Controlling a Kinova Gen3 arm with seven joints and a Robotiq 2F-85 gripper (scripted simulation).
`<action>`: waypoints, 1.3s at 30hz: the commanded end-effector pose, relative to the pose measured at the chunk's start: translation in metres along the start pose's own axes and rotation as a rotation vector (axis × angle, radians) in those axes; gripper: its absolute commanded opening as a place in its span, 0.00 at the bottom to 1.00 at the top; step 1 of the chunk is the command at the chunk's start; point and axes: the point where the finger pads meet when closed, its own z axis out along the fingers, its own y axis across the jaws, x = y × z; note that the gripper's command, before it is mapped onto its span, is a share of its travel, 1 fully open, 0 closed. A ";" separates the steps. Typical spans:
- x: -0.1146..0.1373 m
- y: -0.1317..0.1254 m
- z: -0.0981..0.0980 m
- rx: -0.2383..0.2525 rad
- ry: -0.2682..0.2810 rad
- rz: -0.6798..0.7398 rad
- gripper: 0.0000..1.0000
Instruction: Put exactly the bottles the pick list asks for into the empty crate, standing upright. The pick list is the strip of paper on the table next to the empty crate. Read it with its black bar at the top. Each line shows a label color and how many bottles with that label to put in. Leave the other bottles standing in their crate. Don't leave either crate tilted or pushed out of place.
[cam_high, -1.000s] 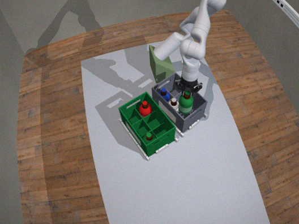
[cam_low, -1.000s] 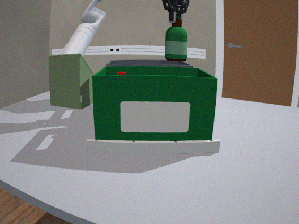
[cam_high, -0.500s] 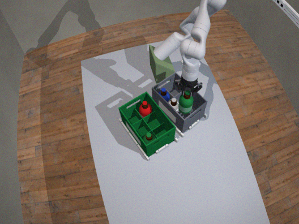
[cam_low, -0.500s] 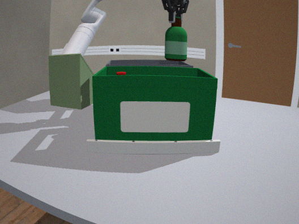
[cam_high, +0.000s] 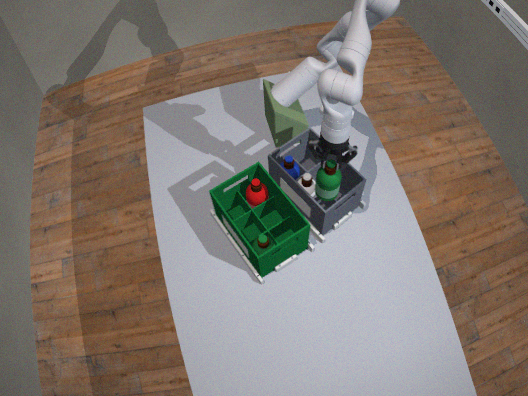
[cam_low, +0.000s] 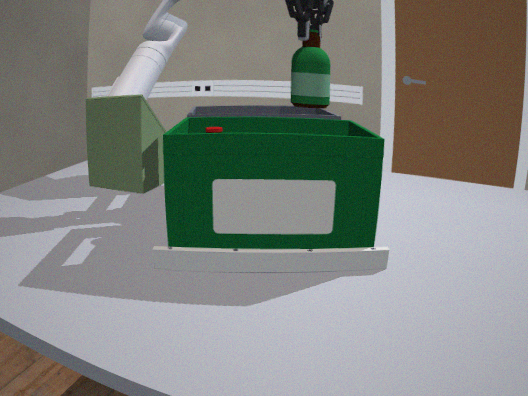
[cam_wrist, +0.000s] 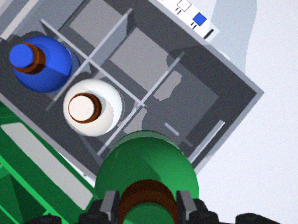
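The hand (cam_low: 311, 30) is clamped on the brown neck of a green-labelled bottle (cam_low: 310, 75), its fingers pressed against either side of the neck just under the cap, partly closed rather than wide apart. The bottle hangs upright, lifted clear above the rim of the grey crate (cam_high: 345, 210); from the exterior view its base sits higher than the top edge of the green crate (cam_low: 272, 150) in front.

Below, in the grey crate, a blue bottle (cam_wrist: 40, 62) and a white bottle (cam_wrist: 92, 106) stand in neighbouring compartments along its left side. In the green crate, a red bottle (cam_high: 256, 192) stands in a far compartment and another green bottle (cam_high: 263, 241) in a near one. The pick list (cam_wrist: 192, 15) lies on the tabletop (cam_high: 320, 320) just beside the grey crate's far-right wall.
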 end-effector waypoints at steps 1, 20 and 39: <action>0.000 0.000 -0.001 0.000 -0.002 0.000 0.10; 0.000 0.000 0.001 0.000 -0.002 0.000 0.10; 0.000 0.000 0.017 0.000 -0.002 0.000 0.10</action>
